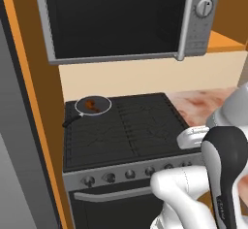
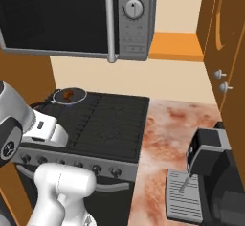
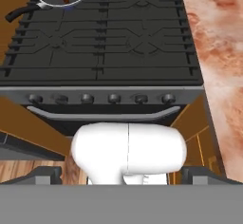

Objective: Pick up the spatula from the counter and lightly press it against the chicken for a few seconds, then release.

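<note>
The chicken (image 1: 90,106), a small reddish-brown piece, lies in a shallow pale-rimmed pan (image 1: 109,106) that sits on the back left burner of the stove (image 3: 118,52), the pan's dark handle (image 3: 19,13) pointing out over the stove's left edge toward the front. The black grates on the other burners are bare, and below them a row of round knobs (image 3: 114,98) runs along the front panel above the oven's long bar handle (image 3: 109,116). A microwave (image 1: 111,19) with a dark door and a dial on its right side hangs above the stove. To the stove's right, touching its edge, runs the reddish mottled stone worktop (image 2: 177,124); at its near right corner stands a dark coffee machine (image 2: 213,167) with a grey drip tray in front of it, and above that a wooden wall cabinet (image 2: 227,38) carries two small round knobs. The gripper (image 3: 124,178) hangs well back from the pan, in front of the stove and above the oven front, looking down at the whole cooktop; its two dark fingertips (image 3: 45,174) sit far apart at the bottom of the hand view, so it is released and grasps nothing. The white arm (image 1: 223,165) with its dark joint folds up close to the base
</note>
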Controlling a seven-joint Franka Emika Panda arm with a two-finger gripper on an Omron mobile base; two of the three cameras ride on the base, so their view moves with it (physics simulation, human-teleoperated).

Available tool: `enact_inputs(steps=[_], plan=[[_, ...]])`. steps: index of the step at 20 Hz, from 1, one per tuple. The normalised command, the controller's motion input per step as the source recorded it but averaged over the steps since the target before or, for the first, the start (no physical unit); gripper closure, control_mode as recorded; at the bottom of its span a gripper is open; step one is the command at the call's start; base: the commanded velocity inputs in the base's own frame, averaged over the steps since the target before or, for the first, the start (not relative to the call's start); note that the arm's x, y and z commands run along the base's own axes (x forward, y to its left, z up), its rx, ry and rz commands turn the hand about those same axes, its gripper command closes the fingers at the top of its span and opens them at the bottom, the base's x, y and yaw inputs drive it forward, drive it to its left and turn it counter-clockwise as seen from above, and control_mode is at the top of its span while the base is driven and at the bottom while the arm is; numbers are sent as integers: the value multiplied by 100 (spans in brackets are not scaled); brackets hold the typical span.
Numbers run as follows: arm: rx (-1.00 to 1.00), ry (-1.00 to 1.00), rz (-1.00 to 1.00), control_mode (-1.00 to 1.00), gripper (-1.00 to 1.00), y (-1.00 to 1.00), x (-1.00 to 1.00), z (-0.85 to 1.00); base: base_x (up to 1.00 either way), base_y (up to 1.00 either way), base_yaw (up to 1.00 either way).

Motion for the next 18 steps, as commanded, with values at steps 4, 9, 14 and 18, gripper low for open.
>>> enact_inputs(steps=[4,9,14,18], plan=[[0,0,0,100,-100,0,0,0,-30,-1,-11],[0,0,0,100,-100,0,0,0,-25,-5,-23],[0,0,0,100,-100,0,0,0,-23,-9,-28],[0,0,0,100,-100,0,0,0,-33,-17,-28]])
